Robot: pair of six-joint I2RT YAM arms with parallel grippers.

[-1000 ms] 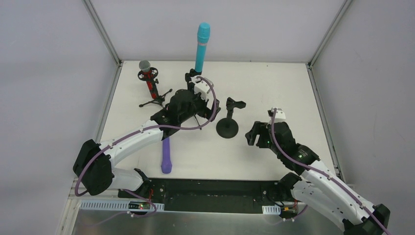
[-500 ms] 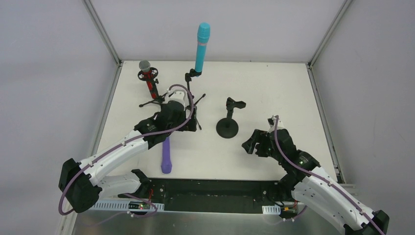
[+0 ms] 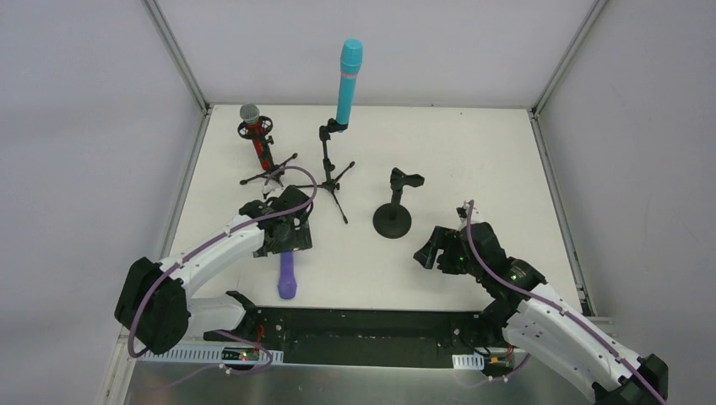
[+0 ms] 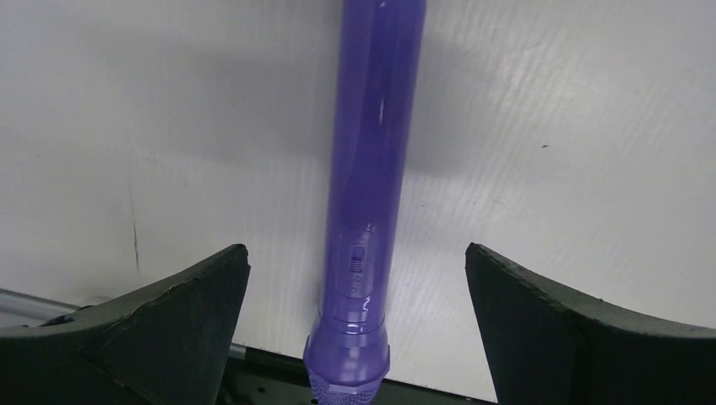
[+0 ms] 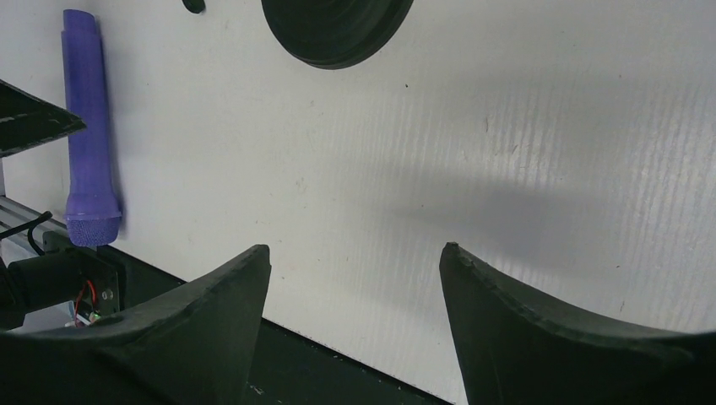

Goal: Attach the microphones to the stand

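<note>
purple microphone (image 4: 371,169) lies flat on the surface (image 4: 591,126), centred between the left fingers (image 4: 169,329). these stand wide apart, neither touching it. its mesh head points toward the near edge. right fingers (image 5: 540,329) apart, gripping nothing, well away from it.

Draws the left tool (image 4: 355,251) back from the tripod stand (image 3: 328,160) of the cyan microphone (image 3: 348,80) toward the near edge of the counter (image 3: 473,152). Sets it low over the purple microphone (image 4: 371,143), spread wide to either side. Shifts the right tool (image 5: 355,248) slightly nearer and leftward.
</note>
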